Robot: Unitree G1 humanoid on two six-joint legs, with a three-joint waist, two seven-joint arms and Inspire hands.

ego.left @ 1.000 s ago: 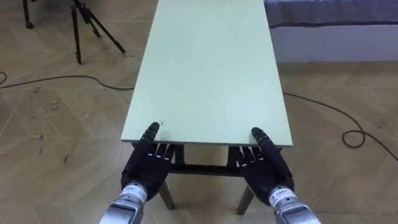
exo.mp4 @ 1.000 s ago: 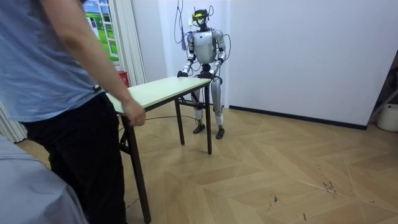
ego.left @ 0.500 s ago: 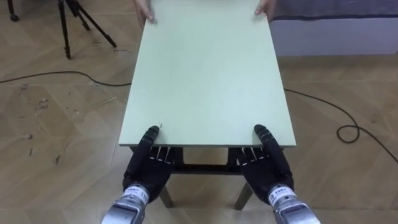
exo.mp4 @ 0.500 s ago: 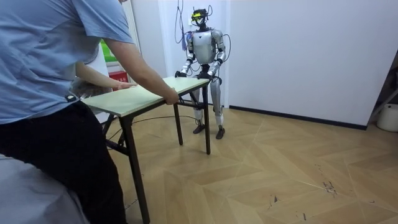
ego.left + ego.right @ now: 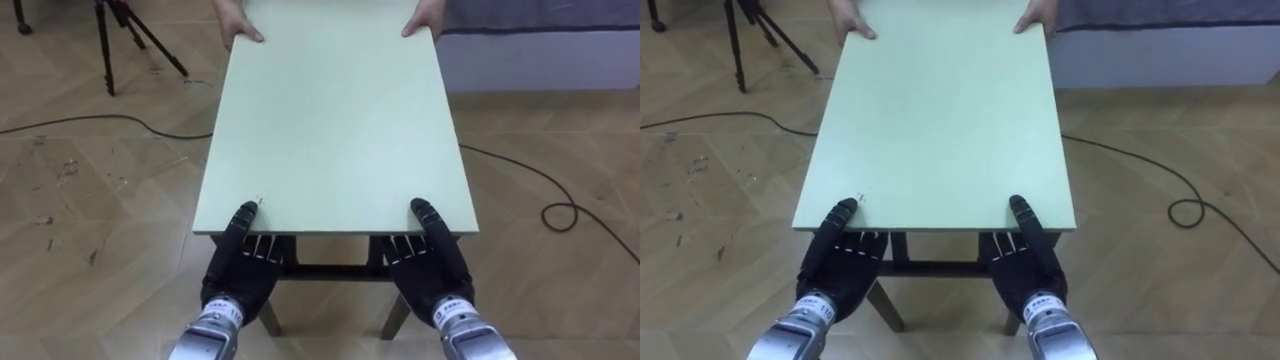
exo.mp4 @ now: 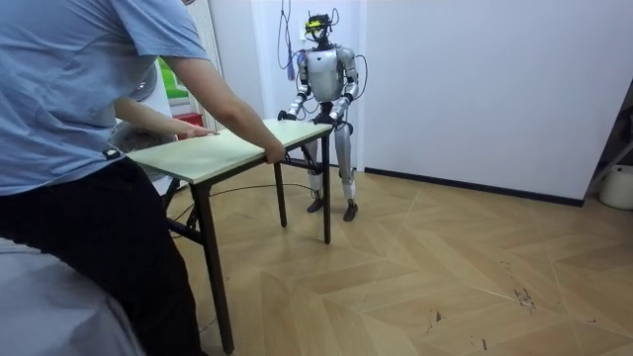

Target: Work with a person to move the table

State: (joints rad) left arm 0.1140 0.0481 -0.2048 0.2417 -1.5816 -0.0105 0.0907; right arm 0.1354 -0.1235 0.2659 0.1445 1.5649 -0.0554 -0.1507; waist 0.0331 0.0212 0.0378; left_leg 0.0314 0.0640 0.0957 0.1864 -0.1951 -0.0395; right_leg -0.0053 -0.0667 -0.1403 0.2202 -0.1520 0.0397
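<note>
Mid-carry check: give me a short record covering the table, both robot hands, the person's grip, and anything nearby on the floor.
table: pale green top, spans from robot to person
left hand: thumb on top of near edge, fingers underneath, gripping
right hand: same grip, near right corner
person: stands at the far end
person's hands: one on each long side
floor: tripod beyond the table's far left corner

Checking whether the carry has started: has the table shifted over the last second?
Yes, slightly. The table's legs by the robot now stand a little nearer the room view's left, toward the person, judged against the baseboard.
</note>
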